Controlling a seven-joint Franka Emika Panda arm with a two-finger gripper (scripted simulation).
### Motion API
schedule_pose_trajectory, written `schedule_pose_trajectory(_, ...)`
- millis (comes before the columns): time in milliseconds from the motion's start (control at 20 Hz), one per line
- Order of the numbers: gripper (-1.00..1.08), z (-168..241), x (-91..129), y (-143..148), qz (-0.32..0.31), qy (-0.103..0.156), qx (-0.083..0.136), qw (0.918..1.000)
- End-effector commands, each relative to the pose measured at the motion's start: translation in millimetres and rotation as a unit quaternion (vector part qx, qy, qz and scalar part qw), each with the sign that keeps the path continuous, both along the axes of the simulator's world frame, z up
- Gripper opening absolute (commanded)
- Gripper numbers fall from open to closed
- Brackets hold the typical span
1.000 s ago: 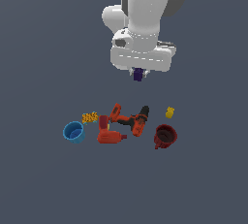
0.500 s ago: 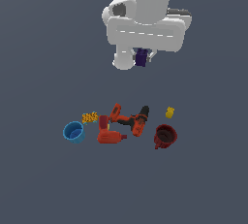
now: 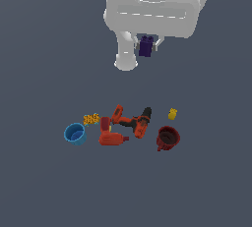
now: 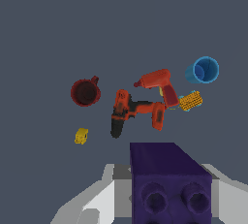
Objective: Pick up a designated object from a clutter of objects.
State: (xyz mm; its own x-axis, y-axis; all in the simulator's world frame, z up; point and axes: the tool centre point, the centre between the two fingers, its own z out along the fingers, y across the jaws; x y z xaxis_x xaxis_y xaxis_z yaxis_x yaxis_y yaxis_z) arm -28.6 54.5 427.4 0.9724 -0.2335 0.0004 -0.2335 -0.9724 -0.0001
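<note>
Arm (image 3: 152,10): cut off by the upper edge of the exterior view; only the wrist end and a rounded white link are seen.

Gripper (image 3: 145,46): fingers seen on both sides of the purple brick (image 3: 145,46) in the exterior view; in the wrist view they are cropped at the picture's edge, and the contact faces are hidden behind the purple brick (image 4: 169,182).

Purple brick: cropped by the wrist view's edge.

Patterned lump (image 3: 90,119): its bumpy pattern can be made out in the wrist view.

Yellow piece (image 3: 172,114): shape not resolved.

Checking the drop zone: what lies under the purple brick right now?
The purple brick hangs high in the gripper; the wrist view shows drills, mug and cup beneath. Ground directly behind the brick is hidden.
</note>
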Motion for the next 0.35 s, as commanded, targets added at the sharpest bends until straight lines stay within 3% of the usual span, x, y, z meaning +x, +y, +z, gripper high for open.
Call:
schedule_pose_trajectory(0,-1.0,5.9,2.2,0.1,0.0,0.0,0.0,1.0)
schedule_pose_trajectory(300,-1.0,8.8,3.9,0.2,0.0,0.0,0.0,1.0)
